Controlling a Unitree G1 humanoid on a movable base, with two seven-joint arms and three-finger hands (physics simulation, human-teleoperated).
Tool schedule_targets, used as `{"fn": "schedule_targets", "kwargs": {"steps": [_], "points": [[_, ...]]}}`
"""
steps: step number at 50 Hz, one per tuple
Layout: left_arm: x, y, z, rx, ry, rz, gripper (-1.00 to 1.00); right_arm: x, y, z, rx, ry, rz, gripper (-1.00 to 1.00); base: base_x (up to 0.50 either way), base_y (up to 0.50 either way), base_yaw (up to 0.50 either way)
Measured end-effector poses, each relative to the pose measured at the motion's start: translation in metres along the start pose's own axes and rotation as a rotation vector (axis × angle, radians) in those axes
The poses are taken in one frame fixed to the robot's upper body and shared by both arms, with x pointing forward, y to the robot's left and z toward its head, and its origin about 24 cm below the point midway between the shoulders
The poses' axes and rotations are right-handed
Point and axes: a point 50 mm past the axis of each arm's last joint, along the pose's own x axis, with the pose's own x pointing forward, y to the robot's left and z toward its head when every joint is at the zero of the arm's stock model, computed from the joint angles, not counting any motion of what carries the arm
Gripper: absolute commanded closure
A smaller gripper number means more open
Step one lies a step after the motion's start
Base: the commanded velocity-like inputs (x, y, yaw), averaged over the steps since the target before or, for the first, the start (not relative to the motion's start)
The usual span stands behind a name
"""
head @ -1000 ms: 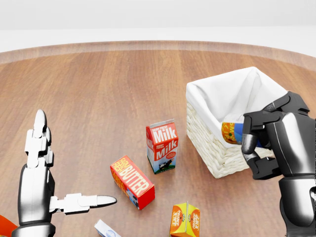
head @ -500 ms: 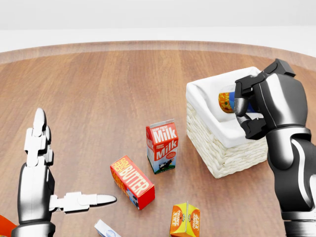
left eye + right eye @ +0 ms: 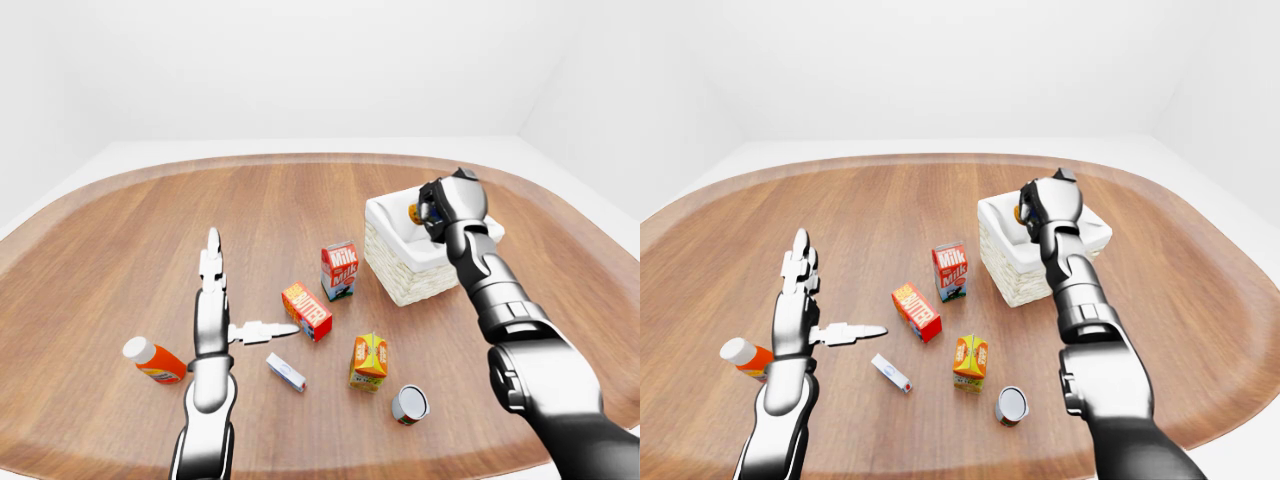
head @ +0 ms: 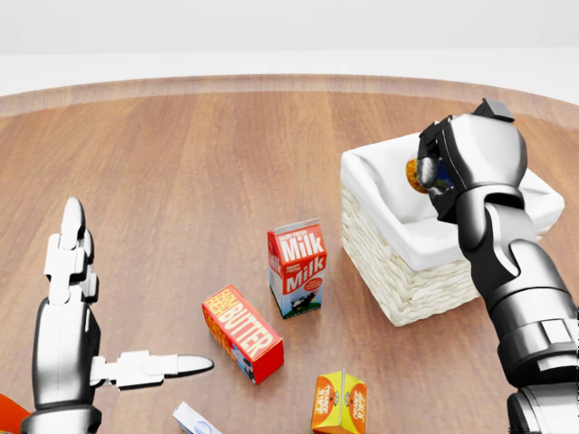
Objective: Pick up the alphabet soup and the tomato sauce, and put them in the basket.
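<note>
Hovering over the basket (image 4: 407, 271), right hand (image 4: 452, 167) clamped round the alphabet soup (image 4: 418, 174).

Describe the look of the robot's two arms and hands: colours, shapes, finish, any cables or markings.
Both arms are glossy dark metallic grey, built of rounded segments with bulbous joints. The left hand has slim, blocky, light silver fingers with pointed tips on a dark cylindrical forearm. The right hand is chunkier, dark grey to black, with angular knuckle plates. No cables, sleeves or markings show.

rounded wooden table (image 3: 120, 240), plain white walls (image 3: 300, 70).
</note>
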Motion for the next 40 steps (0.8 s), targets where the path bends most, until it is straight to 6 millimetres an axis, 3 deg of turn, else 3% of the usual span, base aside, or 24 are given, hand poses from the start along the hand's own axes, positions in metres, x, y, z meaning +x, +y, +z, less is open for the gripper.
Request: {"fn": "schedule_targets", "kwargs": {"steps": [40], "points": [[0.001, 0.000, 0.000, -0.005, -0.002, -0.001, -1.00, 0.005, 0.020, 0.014, -0.170, -0.031, 0.113, 1.00, 0.00, 0.00, 0.00]]}}
